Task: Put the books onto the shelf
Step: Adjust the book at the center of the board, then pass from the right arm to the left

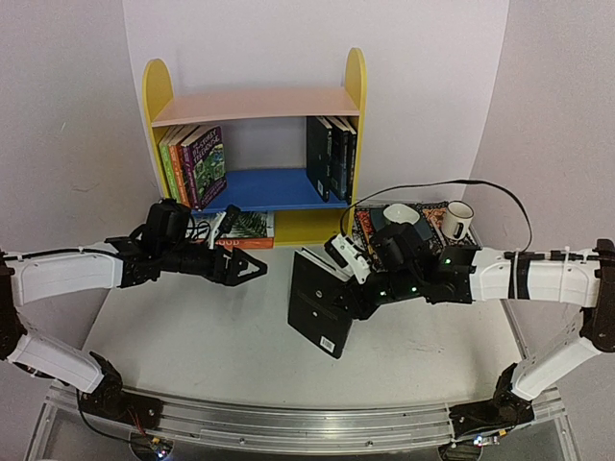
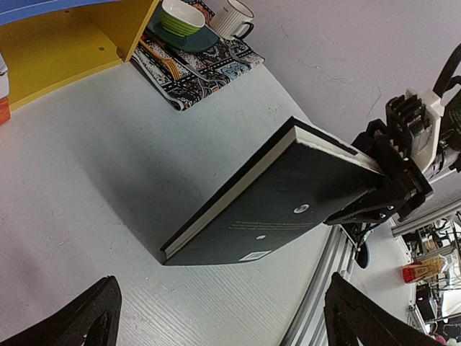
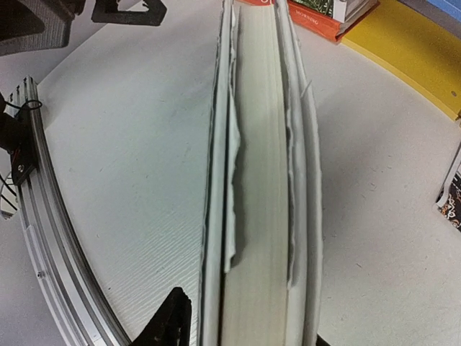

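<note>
Jaws on my left gripper [image 1: 256, 271] stand wide apart, holding nothing, over the table [image 1: 192, 336] before the shelf [image 1: 250, 104]. Several books [image 1: 197, 163] stand on its blue board. At centre I see the black book [image 1: 320, 305] tilted, one corner on the table, its upper edge clamped in my right gripper [image 1: 360, 288].

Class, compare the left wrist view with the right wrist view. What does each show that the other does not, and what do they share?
Left wrist only: the black book cover-on, the right gripper seen from outside clamping its edge, a green bowl and a white mug. Right wrist only: that book's page edges end-on between its covers. Both: the book itself, the white table, the shelf's yellow base.
</note>
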